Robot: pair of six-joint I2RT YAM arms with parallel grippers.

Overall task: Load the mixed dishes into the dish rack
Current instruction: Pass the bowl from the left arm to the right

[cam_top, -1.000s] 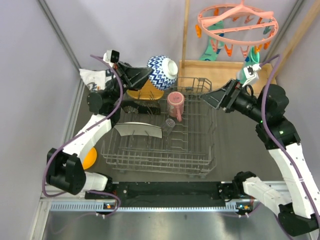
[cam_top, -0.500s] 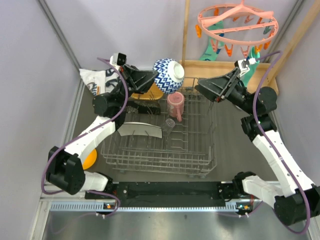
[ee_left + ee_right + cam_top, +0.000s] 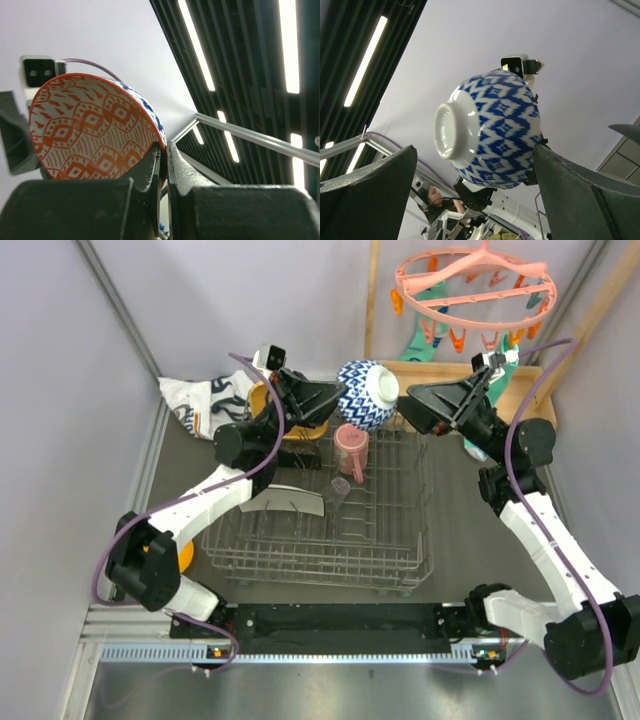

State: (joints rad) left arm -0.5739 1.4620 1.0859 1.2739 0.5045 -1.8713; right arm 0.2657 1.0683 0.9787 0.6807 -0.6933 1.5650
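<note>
From above, the left pincer is closed on the rim of the blue-white patterned bowl. It holds the bowl in the air over the far edge of the dish rack, above the pink cup. The right pincer stands wide open just beside the bowl and holds nothing.

In the left wrist view, the two fingers pinch only a thin piece of the rim. I judge this grip weak, so the bowl may turn or slip if the other arm pushes it.

In the right wrist view, the foot of the bowl faces the camera. The bowl sits between the open fingers but apart from them. If they close off centre on the round glazed wall, or the left one lets go too early, the bowl may fall on the cup and the rack.
</note>
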